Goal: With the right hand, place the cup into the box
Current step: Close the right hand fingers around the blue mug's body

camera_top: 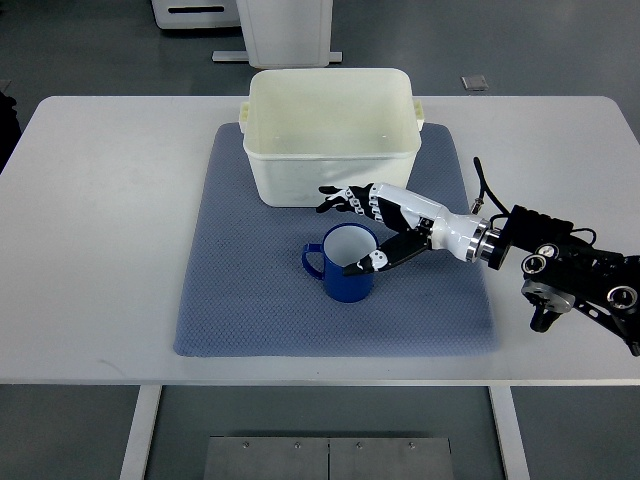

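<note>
Robot hand closes in on blue cup

Right robot hand reaches in from three o'clock, fingers spread wide above the rim, thumb angled down at the cup's right lip, nothing gripped. The blue cup stands upright on the grey mat at centre, handle pointing to nine o'clock. At twelve o'clock from it sits the cream box, near but not touching. White tabletop carries the lot.
</note>
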You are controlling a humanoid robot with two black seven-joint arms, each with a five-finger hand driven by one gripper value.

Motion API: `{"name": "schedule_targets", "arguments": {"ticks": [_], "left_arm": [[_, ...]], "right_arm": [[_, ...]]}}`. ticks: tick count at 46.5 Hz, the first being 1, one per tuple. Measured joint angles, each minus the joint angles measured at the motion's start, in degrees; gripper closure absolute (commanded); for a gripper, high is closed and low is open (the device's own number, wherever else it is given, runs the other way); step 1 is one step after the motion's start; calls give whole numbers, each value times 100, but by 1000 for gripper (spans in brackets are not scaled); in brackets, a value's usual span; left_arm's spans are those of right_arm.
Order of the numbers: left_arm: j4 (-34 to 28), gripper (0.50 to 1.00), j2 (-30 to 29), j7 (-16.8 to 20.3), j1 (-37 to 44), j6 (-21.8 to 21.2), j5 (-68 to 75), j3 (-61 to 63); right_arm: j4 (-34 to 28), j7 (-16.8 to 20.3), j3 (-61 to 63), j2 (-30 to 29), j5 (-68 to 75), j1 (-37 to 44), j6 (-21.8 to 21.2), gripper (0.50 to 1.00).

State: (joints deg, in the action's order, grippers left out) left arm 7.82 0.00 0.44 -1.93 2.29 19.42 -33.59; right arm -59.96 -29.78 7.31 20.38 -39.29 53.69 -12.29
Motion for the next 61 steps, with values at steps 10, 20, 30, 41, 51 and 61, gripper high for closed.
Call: {"name": "schedule_targets", "arguments": {"ticks": [10, 20, 30, 41, 51, 61], "left_arm": [[0, 500, 0, 0, 0, 0, 0, 1], [-1, 500, 0, 0, 0, 0, 0, 1], [-1, 500, 0, 0, 0, 0, 0, 2], [0, 500, 0, 0, 0, 0, 0, 0], [0, 500, 0, 0, -1, 0, 0, 0], [0, 500, 0, 0, 0, 0, 0, 1]], "right_arm": [[88, -20, -137, -13, -6, 2, -1, 505], [306, -32, -208, -78, -3, -7, -2, 505], [407, -132, -359, -92, -2, -41, -2, 505], [504, -256, -430, -113, -3, -86, -2, 500], [530, -380, -535, -132, -2, -87, -2, 505], [562, -380, -544, -162, -4, -130, -2, 550]]}}
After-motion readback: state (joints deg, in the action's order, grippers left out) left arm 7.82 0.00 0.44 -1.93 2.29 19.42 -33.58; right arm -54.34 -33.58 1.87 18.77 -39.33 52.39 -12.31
